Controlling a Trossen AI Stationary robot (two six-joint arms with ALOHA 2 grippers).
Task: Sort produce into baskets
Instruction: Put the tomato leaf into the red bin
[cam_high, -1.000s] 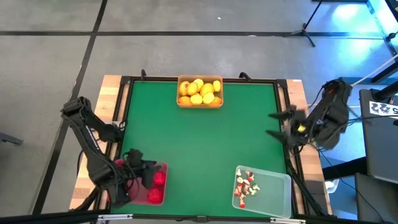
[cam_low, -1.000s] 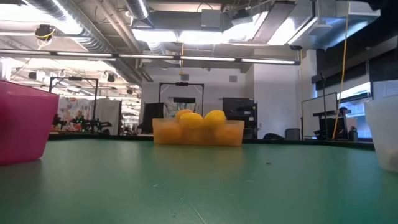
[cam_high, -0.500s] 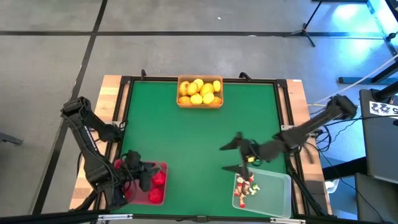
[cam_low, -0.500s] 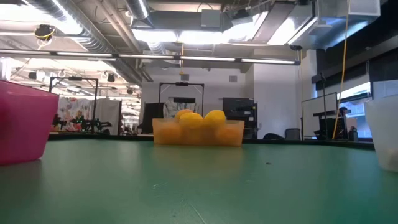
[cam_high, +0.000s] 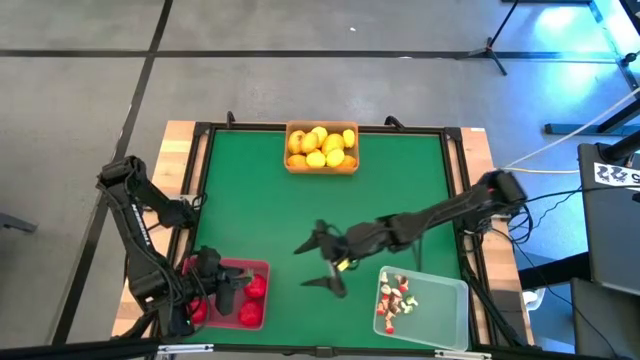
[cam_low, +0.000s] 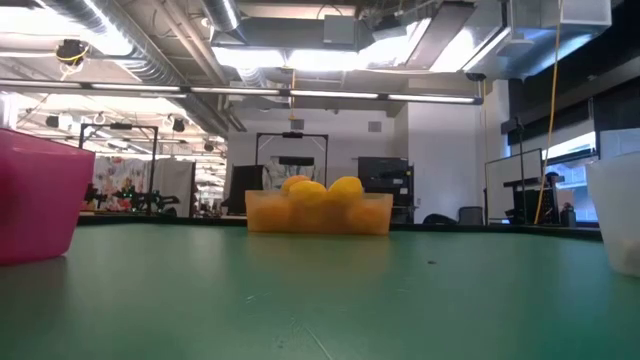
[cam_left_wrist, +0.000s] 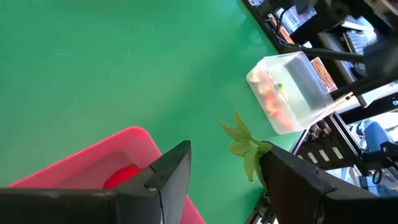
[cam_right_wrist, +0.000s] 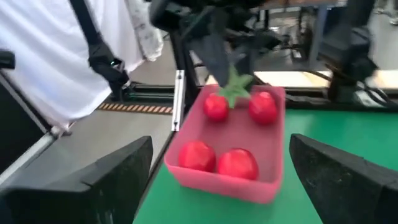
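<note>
The red basket (cam_high: 262, 270) sits at the near left with red round fruits (cam_right_wrist: 237, 163) in it. My left gripper (cam_high: 222, 290) hangs over it, part open, with a green leafy top (cam_left_wrist: 244, 144) stuck at one fingertip. My right gripper (cam_high: 316, 265) stands wide open over the bare green mat mid-table and points level at the red basket (cam_right_wrist: 224, 180). An orange basket (cam_high: 321, 165) of yellow fruits stands at the far edge. A clear basket (cam_high: 445, 310) with small whitish-and-red bits (cam_high: 395, 300) sits at the near right. The low view shows no gripper. My left gripper holds its two fingers apart with nothing between them, slanting down from above. The green leaves (cam_right_wrist: 235, 87) stick out past the fingertips. The fingers hide the exact place of contact. The leafy top hangs clear above the basket floor.
Open green mat (cam_high: 260, 200) lies between the three baskets. A black frame (cam_high: 200, 140) runs around the mat on the wooden table. Cables and stands lie beyond the table's right edge (cam_high: 470, 180).
My right gripper has swept from the table's right edge toward the left and a little toward the near edge, ending mid-table. It has turned to face the red basket and stayed open. My left gripper and the leafy top have kept their place.
</note>
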